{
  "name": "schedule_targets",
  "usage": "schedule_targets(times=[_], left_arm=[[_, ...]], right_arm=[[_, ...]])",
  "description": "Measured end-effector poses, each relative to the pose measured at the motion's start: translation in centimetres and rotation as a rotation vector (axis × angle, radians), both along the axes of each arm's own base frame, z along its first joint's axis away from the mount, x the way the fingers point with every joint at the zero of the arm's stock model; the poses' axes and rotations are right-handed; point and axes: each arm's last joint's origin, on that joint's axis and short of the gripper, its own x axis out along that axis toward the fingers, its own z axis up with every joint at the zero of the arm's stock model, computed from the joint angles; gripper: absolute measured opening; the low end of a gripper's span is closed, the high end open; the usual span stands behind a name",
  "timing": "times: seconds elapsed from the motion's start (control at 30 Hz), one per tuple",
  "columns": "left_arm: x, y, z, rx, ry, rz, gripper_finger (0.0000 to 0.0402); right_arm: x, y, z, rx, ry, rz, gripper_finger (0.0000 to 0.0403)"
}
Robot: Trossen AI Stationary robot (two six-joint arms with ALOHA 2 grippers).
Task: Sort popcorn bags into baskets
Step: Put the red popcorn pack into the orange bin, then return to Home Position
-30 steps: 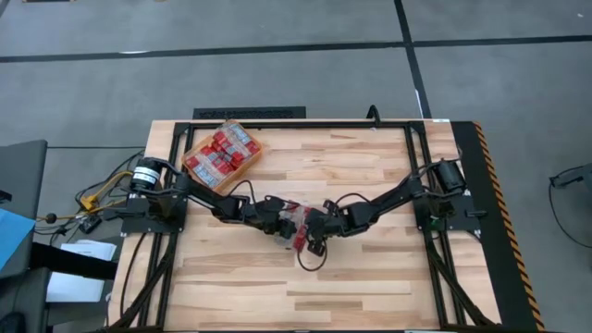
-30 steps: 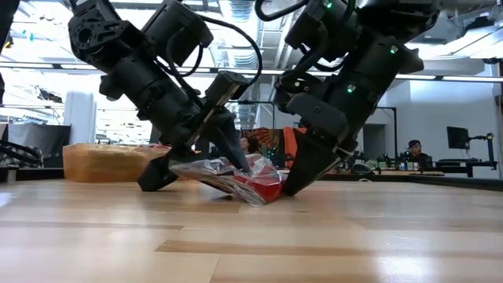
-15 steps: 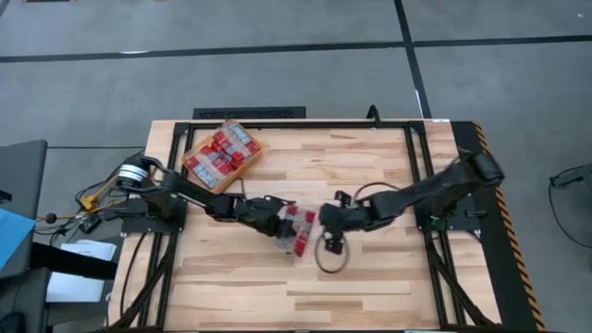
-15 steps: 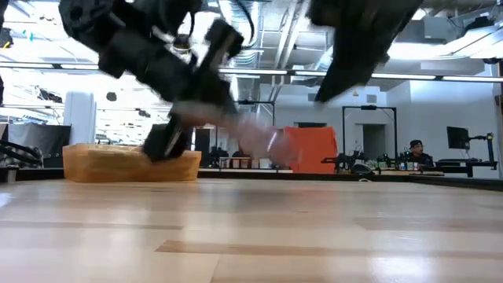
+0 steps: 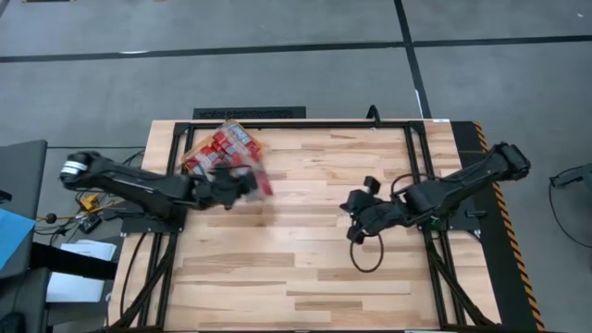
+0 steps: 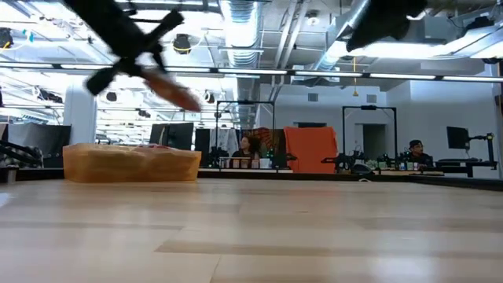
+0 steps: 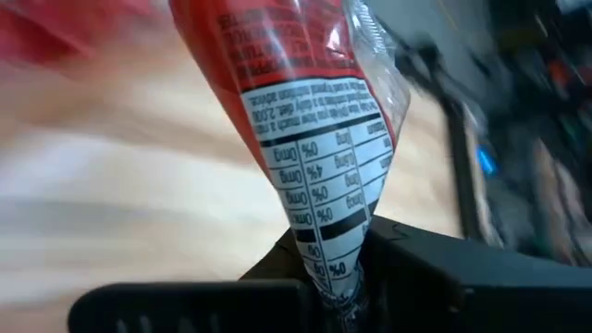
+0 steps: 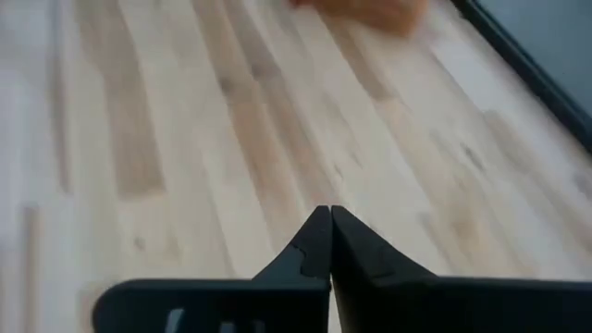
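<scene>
A popcorn bag (image 7: 305, 120) is pinched by its lower edge in the left gripper (image 5: 248, 181), fingers clamped tight on the crimped seam, red wrapper and white nutrition panel fanned out ahead of them in the left wrist view. From above, the bag (image 5: 261, 178) is seen held just off the near corner of the orange basket (image 5: 252, 154), above the wooden table (image 5: 305, 268), at the far left of the tabletop. More red packets (image 5: 220, 148) are packed inside that basket. At table height the basket (image 6: 130, 163) is seen resting at the left, and the carried bag (image 6: 173, 88) is lifted well above its rim, blurred. Across to the right, the right gripper (image 5: 356, 228) is found over bare wood, well apart from bag and basket alike. Its fingers (image 8: 314, 242) are pressed together tip to tip, nothing held between them, mostly plank grain is seen ahead
</scene>
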Motion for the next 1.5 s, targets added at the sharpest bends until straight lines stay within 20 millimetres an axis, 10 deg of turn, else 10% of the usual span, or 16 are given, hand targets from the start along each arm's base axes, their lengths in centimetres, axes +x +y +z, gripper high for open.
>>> schedule_targets(times=[0.37, 0.93, 1.5], left_arm=[[-6.8, 2.7, 0.0, -0.039, 0.17, 0.371, 0.0013], [-6.7, 5.4, -1.4, -0.046, 0.31, 0.555, 0.0097], [-6.4, 4.8, -1.0, -0.078, 0.361, 0.345, 0.0196]], right_arm=[[1.2, 0.6, -1.8, -0.007, 0.065, 0.0, 0.0029], [1.0, 0.7, -1.6, 0.006, 0.064, 0.011, 0.0037], [0.5, 1.8, -1.7, 0.016, 0.068, 0.04, 0.0034]])
